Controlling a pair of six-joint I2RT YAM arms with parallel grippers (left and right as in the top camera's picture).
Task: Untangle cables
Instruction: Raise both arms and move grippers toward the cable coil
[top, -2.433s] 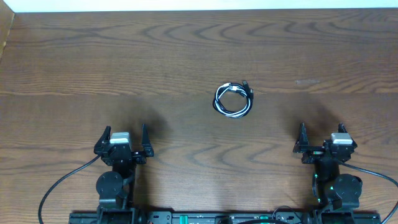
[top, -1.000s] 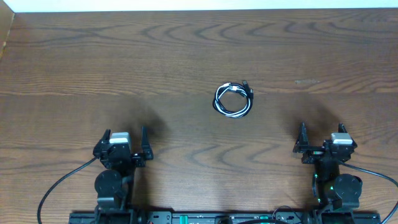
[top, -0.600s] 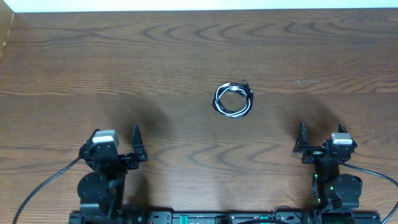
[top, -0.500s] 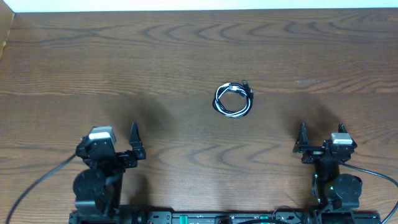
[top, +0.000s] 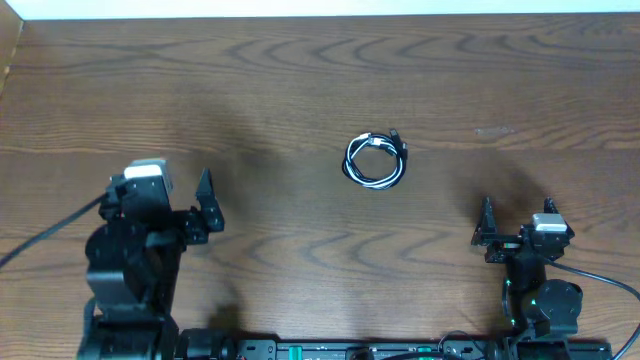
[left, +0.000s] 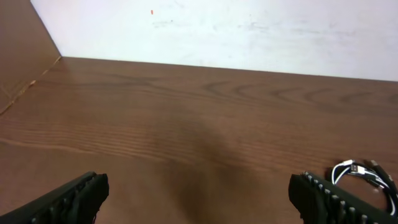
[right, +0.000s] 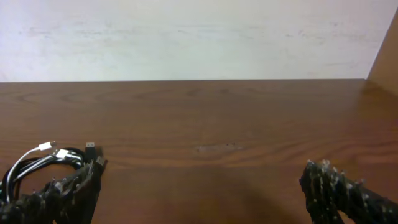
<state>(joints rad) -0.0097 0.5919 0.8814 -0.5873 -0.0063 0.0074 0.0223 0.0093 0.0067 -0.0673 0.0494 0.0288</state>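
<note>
The cables (top: 376, 160) lie as one small coil, black and white strands wound together, on the wooden table right of centre. The coil also shows at the lower right edge of the left wrist view (left: 364, 175) and at the lower left of the right wrist view (right: 43, 163), partly behind the left finger. My left gripper (top: 160, 205) is open and empty, raised at the front left, well apart from the coil. My right gripper (top: 520, 228) is open and empty at the front right.
The wooden table (top: 250, 90) runs back to a white wall (left: 217, 28). A cardboard-coloured panel (left: 22, 50) stands at the far left edge. Thick black arm wires (top: 40, 240) trail off the front left.
My left arm has risen and swung left and forward from its rest pose, gripper still open. The right arm and the coil have not moved.
</note>
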